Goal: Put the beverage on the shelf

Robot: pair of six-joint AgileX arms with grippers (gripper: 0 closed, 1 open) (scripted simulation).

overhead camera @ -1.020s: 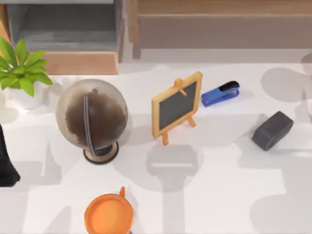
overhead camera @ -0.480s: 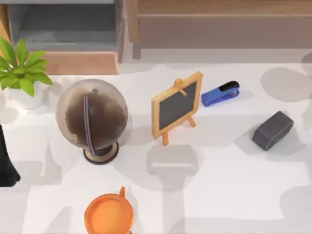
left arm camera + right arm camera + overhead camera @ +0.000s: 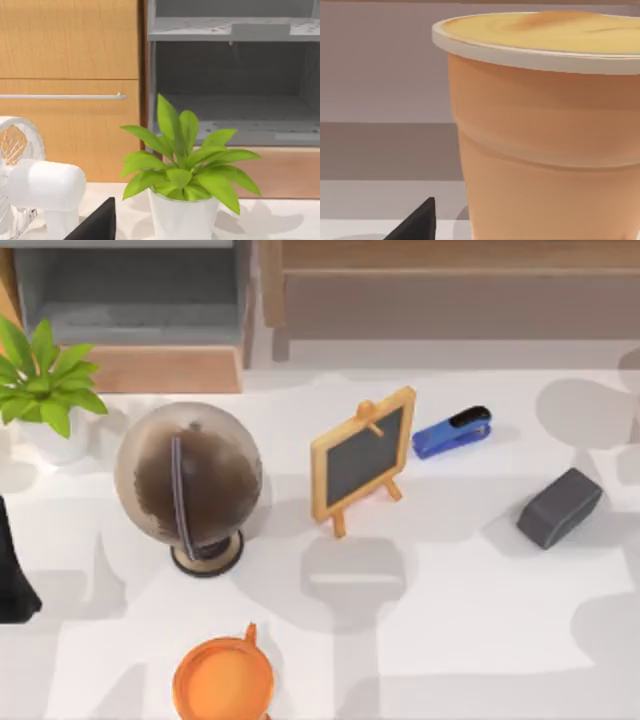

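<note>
The shelf [image 3: 140, 300] sits along the table's [image 3: 470, 620] far edge, upper left. The globe [image 3: 188, 480] stands left of the little chalkboard easel [image 3: 360, 455]. An orange thing with handles is at the near edge, and the right wrist view has the beverage cup right up close. Can't tell either gripper's finger state.

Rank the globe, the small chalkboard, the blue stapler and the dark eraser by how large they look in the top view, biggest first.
1. Globe, clearly the largest.
2. Chalkboard.
3. Eraser and stapler look about alike; the eraser is bulkier and the stapler slimmer, so I will not rank one above the other.
</note>
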